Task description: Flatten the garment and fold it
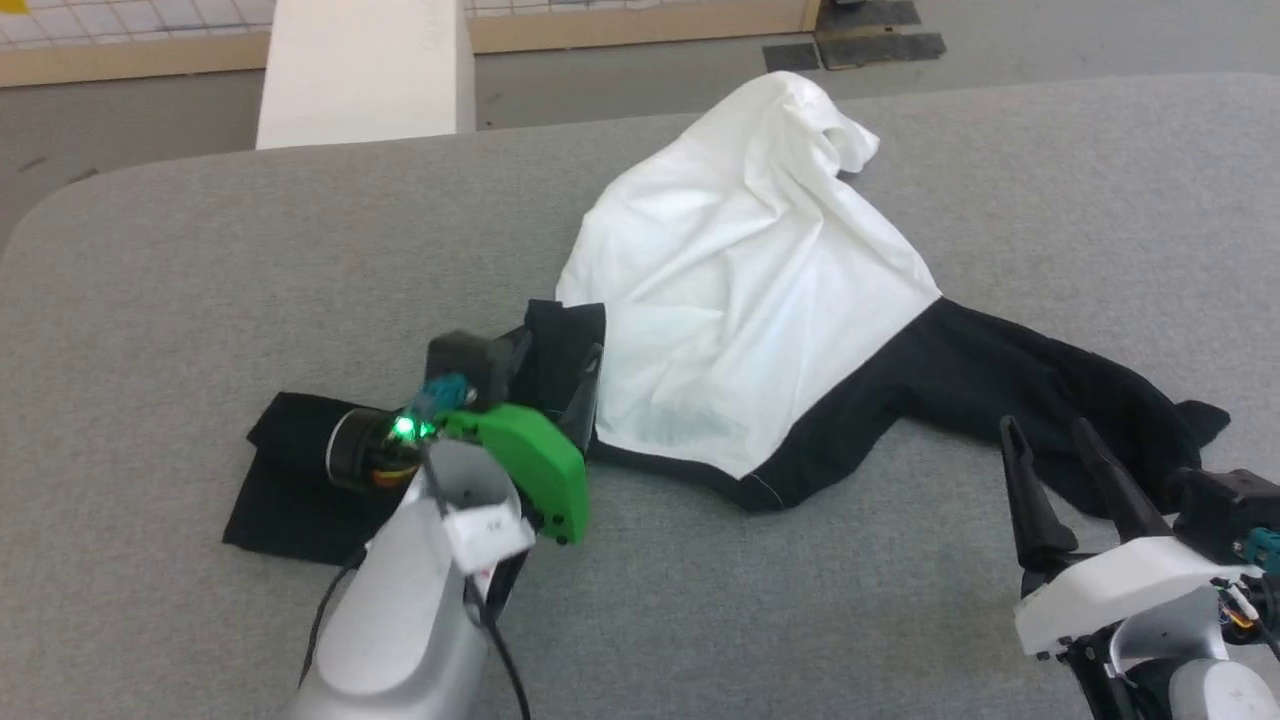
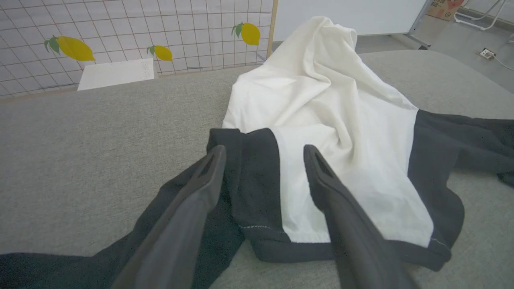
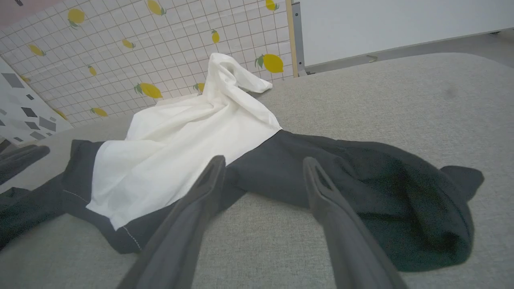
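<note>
The garment [image 1: 740,290] lies crumpled on the grey table [image 1: 200,260], its white body bunched toward the far edge and a black sleeve spread out to each side. My left gripper [image 1: 557,350] hovers open over the black shoulder fold beside the white panel. In the left wrist view that gripper [image 2: 265,150] straddles the black fold of the garment [image 2: 321,92] without pinching it. My right gripper [image 1: 1045,428] stands open at the near edge of the right black sleeve. The right wrist view has that gripper [image 3: 264,161] just short of the garment [image 3: 192,136], nothing between the fingers.
A white block [image 1: 365,70] stands beyond the table's far left edge. A tiled wall with lemon prints [image 2: 120,32] rises behind. Bare grey table surface [image 1: 150,350] stretches left of the garment and along the front between the arms.
</note>
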Motion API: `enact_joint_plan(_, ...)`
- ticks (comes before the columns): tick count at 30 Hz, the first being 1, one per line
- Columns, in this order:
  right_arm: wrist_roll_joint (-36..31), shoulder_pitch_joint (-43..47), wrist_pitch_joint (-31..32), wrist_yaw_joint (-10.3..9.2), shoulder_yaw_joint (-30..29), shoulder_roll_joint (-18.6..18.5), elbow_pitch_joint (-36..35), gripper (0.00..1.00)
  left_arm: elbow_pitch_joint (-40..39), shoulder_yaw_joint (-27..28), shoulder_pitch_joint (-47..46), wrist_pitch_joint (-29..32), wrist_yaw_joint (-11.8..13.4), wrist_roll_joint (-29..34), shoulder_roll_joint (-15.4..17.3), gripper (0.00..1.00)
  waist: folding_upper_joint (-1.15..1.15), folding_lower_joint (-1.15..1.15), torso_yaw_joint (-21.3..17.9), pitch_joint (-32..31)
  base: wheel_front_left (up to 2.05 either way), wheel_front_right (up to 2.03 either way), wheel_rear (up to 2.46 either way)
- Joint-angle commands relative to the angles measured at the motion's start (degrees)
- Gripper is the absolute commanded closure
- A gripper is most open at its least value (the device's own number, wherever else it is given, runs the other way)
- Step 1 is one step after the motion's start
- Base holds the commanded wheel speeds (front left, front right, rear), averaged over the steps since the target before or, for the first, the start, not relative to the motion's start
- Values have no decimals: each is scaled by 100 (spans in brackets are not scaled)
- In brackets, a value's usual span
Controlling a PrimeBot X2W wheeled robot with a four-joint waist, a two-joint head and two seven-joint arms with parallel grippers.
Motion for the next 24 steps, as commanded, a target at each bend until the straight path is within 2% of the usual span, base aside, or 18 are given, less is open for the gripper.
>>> enact_joint_plan(1, -52, -36, -11, -9, 46, 15, -17, 0, 185, 10, -206, 162, 19, -10, 18, 0, 0, 0, -127, 86, 0, 0, 0)
enact_joint_plan(8, -52, -67, 6, -9, 236, 15, -3, 0, 917, 11, -650, 1182, 492, 194, 130, 0, 0, 0, -314, 167, 0, 0, 0)
enact_joint_plan(9, -35, -68, 2, -9, 258, 15, -9, 0, 921, 28, -670, 1200, 501, 165, 129, 13, 0, 0, -327, 176, 0, 0, 0)
enact_joint_plan(10, -22, -69, -3, -9, 270, 15, -12, 0, 906, 42, -675, 1180, 476, 119, 126, 77, 0, 0, -333, 179, 0, 0, 0)
enact_joint_plan(11, -13, -68, -9, -9, 274, 15, -9, 0, 889, 51, -656, 1169, 420, 43, 120, 100, 0, 0, -332, 176, 0, 0, 0)
enact_joint_plan(16, 25, -32, -20, -9, 245, 16, 50, 0, 633, 29, -438, 1007, 228, -261, 81, 100, 0, 0, -245, 91, 0, 0, 0)
enact_joint_plan(20, 27, 9, -15, -9, 178, 16, 49, 0, 50, -30, 64, 867, 164, -568, 49, 100, 0, 0, -85, -56, 0, 0, 0)
enact_joint_plan(24, 15, 94, 51, -9, 59, 16, 23, 0, -797, -174, 917, 1199, 84, -947, 38, 100, 0, 0, 147, -229, 0, 0, 0)
